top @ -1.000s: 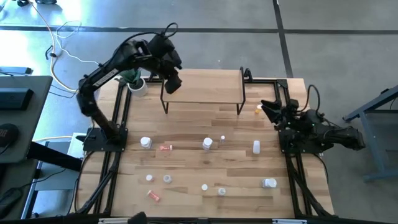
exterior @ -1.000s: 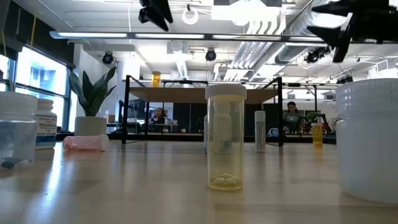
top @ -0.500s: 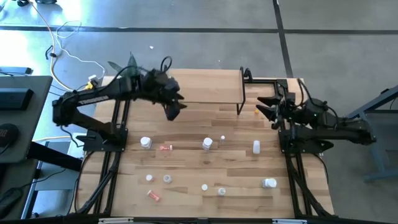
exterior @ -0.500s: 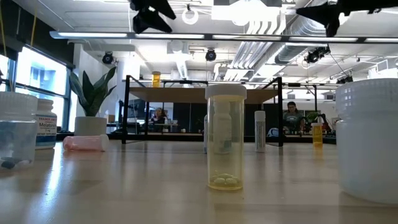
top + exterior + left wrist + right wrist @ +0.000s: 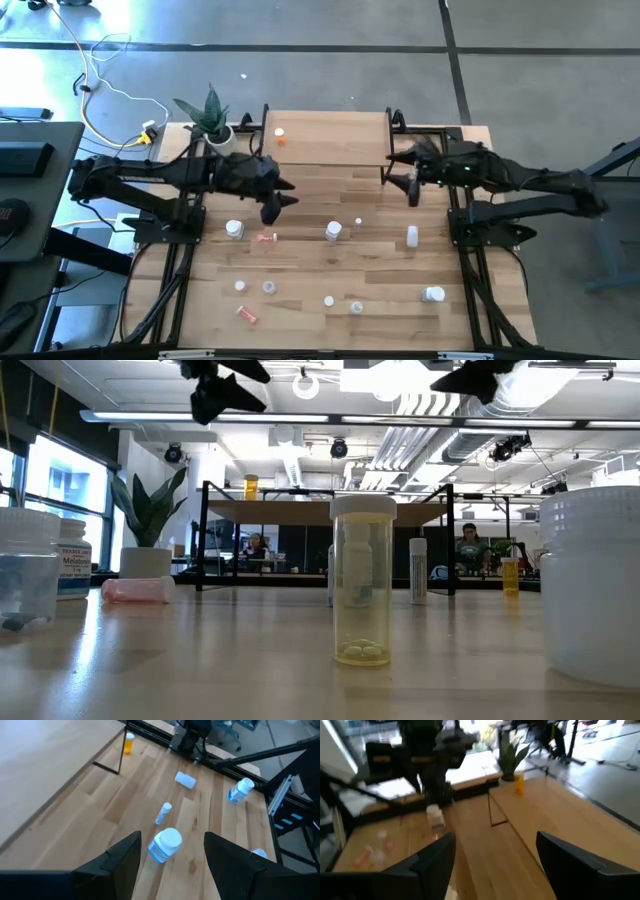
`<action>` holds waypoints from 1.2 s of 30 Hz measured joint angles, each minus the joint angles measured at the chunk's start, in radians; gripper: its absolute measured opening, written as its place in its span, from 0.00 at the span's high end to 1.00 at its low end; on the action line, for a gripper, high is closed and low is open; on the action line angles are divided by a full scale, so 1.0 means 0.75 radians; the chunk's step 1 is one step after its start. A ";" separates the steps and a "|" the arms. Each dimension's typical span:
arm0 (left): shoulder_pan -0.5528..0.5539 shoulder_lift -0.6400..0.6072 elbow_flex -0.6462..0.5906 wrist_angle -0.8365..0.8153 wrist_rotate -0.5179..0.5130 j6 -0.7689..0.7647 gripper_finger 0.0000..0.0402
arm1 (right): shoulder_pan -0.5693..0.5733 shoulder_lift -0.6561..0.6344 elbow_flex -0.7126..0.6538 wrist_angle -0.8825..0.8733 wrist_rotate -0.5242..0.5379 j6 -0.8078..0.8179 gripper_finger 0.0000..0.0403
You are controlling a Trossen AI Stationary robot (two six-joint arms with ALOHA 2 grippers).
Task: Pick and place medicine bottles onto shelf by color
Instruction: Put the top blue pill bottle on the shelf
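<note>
On the shelf (image 5: 330, 135), near the middle of its left edge, one orange bottle (image 5: 279, 134) stands upright; the remaining medicine bottles (image 5: 333, 231) lie scattered over the table (image 5: 300, 270) in front. Left gripper (image 5: 272, 207) hangs above the table just ahead of the shelf's left leg, fingers spread, empty. Right gripper (image 5: 405, 172) sits by the shelf's right end, fingers spread, empty.
</note>
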 joint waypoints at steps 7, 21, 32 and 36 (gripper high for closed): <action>-0.065 -0.057 -0.119 0.065 -0.082 -0.093 0.50 | 0.001 0.218 0.045 -0.063 -0.156 -0.060 0.32; -0.081 -0.074 -0.132 -0.114 -0.216 -0.092 0.50 | 0.080 0.629 0.045 0.123 -0.357 -0.154 0.32; -0.080 -0.074 -0.132 -0.120 -0.258 -0.093 0.50 | 0.148 0.914 0.045 0.338 -0.443 -0.285 0.32; -0.080 -0.074 -0.132 -0.120 -0.258 -0.113 0.50 | 0.162 1.001 0.045 0.393 -0.437 -0.305 0.32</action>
